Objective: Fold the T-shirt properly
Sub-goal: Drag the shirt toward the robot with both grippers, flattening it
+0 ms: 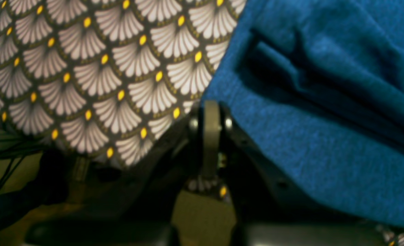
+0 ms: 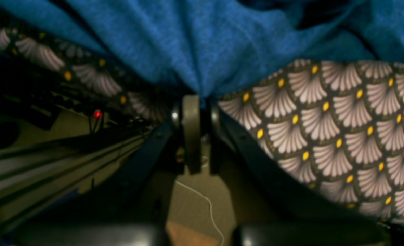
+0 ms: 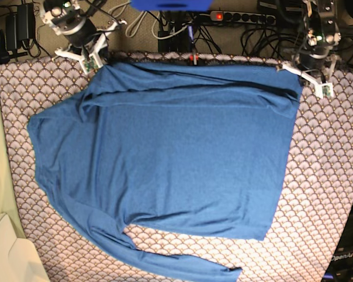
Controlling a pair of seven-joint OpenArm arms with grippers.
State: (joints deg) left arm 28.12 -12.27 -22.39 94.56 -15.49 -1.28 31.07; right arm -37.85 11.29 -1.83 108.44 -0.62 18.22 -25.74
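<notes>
Base view: a scallop-patterned tablecloth carries the plain blue T-shirt, spread mostly flat, one sleeve trailing toward six o'clock.

Left wrist: left gripper pinches the hem at three o'clock.

Right wrist: right gripper clamps bunched cloth at twelve.

- left gripper: black frame, olive-grey rounded finger pad, shiny silver bolt heads either side
- right gripper: same build, dark struts fanning back, thin white cable below
- base view: both arms have white brackets, black-and-silver joints; possibly a green light on the left arm, blurry
</notes>
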